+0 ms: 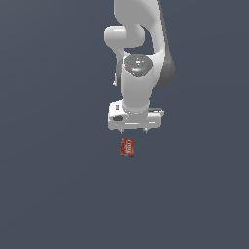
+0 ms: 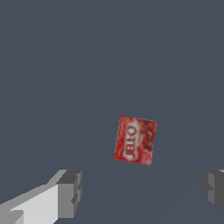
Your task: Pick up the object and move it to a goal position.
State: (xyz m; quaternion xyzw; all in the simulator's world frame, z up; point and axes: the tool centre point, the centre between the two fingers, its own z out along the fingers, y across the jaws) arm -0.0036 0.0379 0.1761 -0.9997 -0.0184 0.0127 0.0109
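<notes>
Step in hand: approach. My gripper (image 2: 140, 192) hangs wide open and empty above the floor. The box (image 1: 127, 147) lies flat, just ahead of my fingers (image 2: 70, 192), not between them. Next: advance over it, match its tilt, descend.

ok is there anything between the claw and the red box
Nothing visible. The claw is open and above the red box, and in the wrist view only bare grey floor shows between its fingers and the box. No goal marker shows in either view, so the path to the goal cannot be judged.
</notes>
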